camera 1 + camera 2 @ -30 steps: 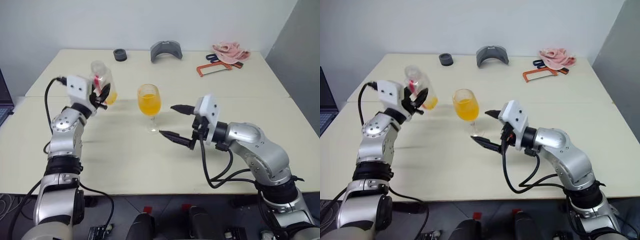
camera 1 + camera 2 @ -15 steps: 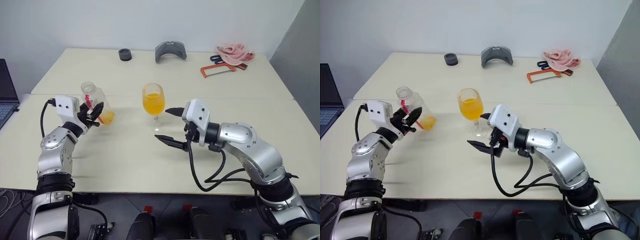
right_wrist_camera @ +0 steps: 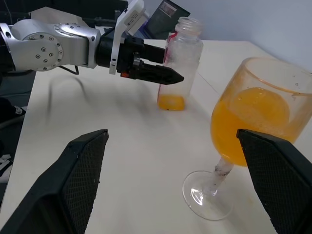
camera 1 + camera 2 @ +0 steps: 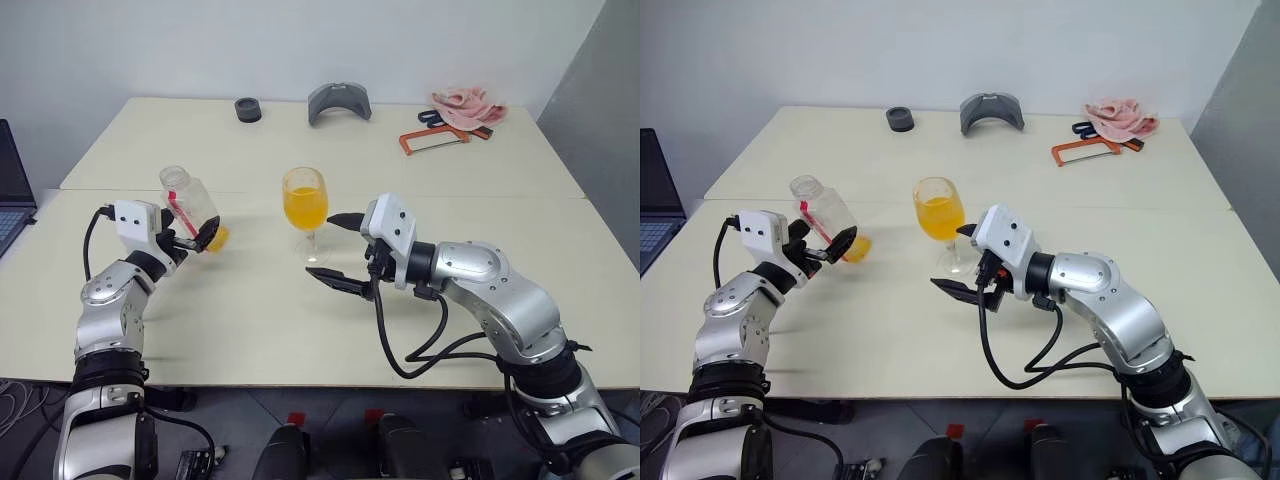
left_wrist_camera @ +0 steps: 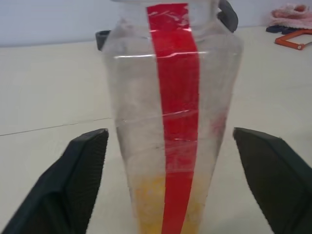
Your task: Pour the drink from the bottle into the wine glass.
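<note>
Between open left fingers [image 5: 87, 185] stands bottle [image 5: 170, 122], upright on bench [image 4: 260, 310]; glass [image 4: 304, 200] at three o'clock, between open right fingers [image 4: 335, 250].

The bottle [image 5: 170, 122] is seen upright between the two black fingers [image 5: 80, 185] of the left pincer [image 5: 170, 180], which are spread wide and held clear of its sides. A red stripe [image 5: 176, 117] is carried down its clear wall, and a little orange drink [image 5: 148, 204] is left at its bottom. The pale table [image 5: 48, 97] is spread behind it. Pink cloth [image 5: 292, 12] and an orange tool [image 5: 295, 38] are seen far back, and dark objects, partly hidden, are glimpsed behind the bottle's shoulders.
</note>
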Tool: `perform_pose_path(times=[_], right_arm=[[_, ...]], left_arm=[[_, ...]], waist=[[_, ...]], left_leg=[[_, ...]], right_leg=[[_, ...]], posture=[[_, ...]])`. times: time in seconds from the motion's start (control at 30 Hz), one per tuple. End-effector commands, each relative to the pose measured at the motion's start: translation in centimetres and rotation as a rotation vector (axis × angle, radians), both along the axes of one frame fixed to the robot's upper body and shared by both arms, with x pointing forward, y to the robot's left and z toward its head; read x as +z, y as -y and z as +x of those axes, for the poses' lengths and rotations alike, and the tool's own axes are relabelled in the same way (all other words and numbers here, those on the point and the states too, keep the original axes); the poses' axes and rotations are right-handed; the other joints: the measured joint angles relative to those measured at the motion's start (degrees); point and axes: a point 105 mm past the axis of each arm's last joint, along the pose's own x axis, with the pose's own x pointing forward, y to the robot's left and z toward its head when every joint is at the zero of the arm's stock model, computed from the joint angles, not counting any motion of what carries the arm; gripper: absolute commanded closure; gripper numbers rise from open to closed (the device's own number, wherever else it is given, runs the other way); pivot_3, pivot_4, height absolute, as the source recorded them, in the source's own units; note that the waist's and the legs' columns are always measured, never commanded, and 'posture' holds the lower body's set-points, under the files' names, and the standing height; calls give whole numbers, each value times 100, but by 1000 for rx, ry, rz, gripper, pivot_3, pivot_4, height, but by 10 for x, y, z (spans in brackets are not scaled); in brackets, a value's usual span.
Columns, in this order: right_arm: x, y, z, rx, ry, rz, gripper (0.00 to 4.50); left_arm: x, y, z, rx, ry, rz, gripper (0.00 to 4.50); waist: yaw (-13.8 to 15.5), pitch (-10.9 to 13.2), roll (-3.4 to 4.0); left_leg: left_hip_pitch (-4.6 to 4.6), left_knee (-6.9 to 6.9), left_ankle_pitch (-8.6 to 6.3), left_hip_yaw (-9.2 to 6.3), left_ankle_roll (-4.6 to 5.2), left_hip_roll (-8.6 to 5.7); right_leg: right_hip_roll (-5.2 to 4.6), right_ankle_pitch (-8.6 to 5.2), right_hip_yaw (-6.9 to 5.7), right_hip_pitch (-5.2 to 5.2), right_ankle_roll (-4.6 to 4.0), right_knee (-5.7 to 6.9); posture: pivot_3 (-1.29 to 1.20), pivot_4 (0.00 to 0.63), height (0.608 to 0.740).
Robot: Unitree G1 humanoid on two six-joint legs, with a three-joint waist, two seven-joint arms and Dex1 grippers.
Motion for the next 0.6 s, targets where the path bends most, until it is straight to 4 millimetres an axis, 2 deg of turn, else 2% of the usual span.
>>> perform_pose_path(times=[0.03, 0.27, 0.43, 0.5, 0.6], right_arm=[[1, 2, -2, 6, 11, 6, 0], [-30, 19, 0, -59, -36, 15, 0], [-53, 44, 11, -224, -27, 162, 0], [-62, 65, 24, -414, 26, 254, 0], [-77, 83, 30, -553, 56, 302, 0]], left_arm=[[11, 3, -5, -14, 56, 41, 39], [4, -2, -19, 18, 61, 66, 39], [-4, -9, -34, 93, 36, 101, 39], [-8, -9, -41, 132, 17, 73, 39], [-10, -6, -49, 169, -4, 57, 39]], waist=[[0, 0, 0], [10, -1, -1], [15, -2, -4], [17, -3, -6], [33, -4, -7]], left_leg=[[0, 0, 0, 0, 0, 0], [-1, -1, 0, -1, 1, 1], [3, -8, 0, 2, 1, 3], [5, -9, 0, 5, 1, 3], [11, -21, 0, 8, 0, 4]], right_leg=[[0, 0, 0, 0, 0, 0], [-1, 0, 1, 1, 0, -2], [-1, 0, 4, 4, 0, -7], [-1, 0, 8, 4, 0, -7], [-1, 0, 11, 8, 0, -10]], posture=[[0, 150, 740], [0, 150, 740], [0, 150, 740], [0, 150, 740], [0, 150, 740]])
